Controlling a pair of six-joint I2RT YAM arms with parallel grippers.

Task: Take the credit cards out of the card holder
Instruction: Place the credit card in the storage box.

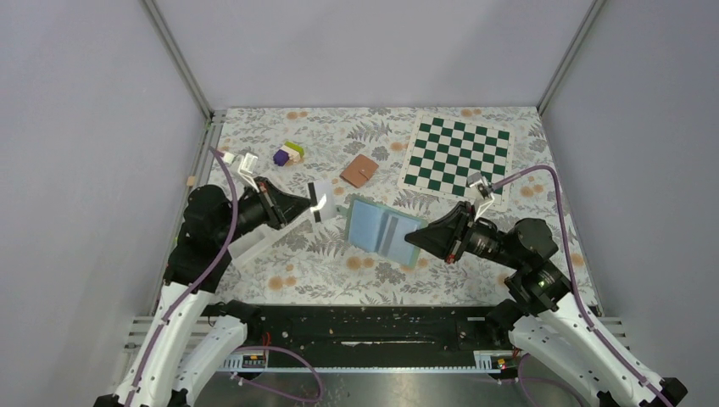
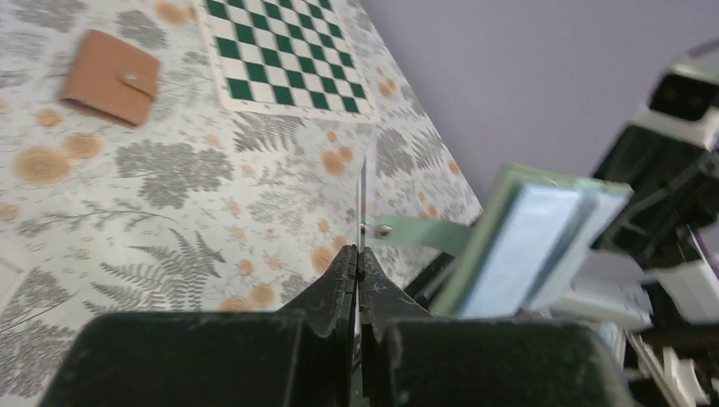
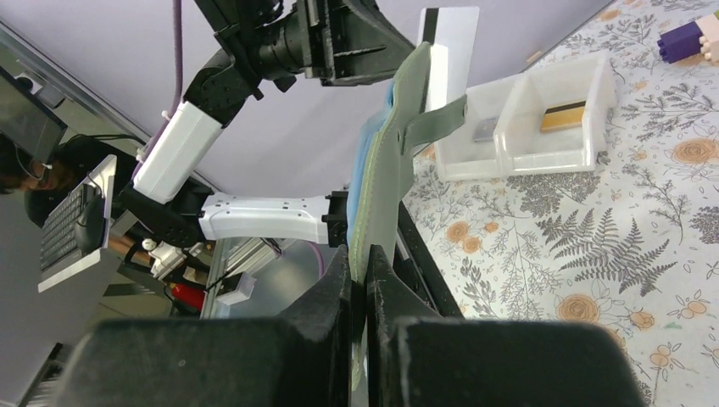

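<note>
Left gripper (image 2: 357,263): jaws closed tight on a white card (image 1: 320,203), held clear of the table. Right gripper (image 3: 365,264): jaws clamped on the edge of the green holder (image 1: 386,227), which is open with its blue pages showing. The card sits at nine o'clock of the holder, near but apart. A yellow card (image 3: 564,116) lies in the tray (image 3: 526,163). Wallet (image 1: 359,170) at eleven o'clock of the holder.

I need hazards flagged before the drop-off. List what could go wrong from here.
The left gripper pinches the white card by its edge only; it could twist or slip before reaching the tray. The right gripper holds the card holder by one thin edge; it may sag or drop.
</note>
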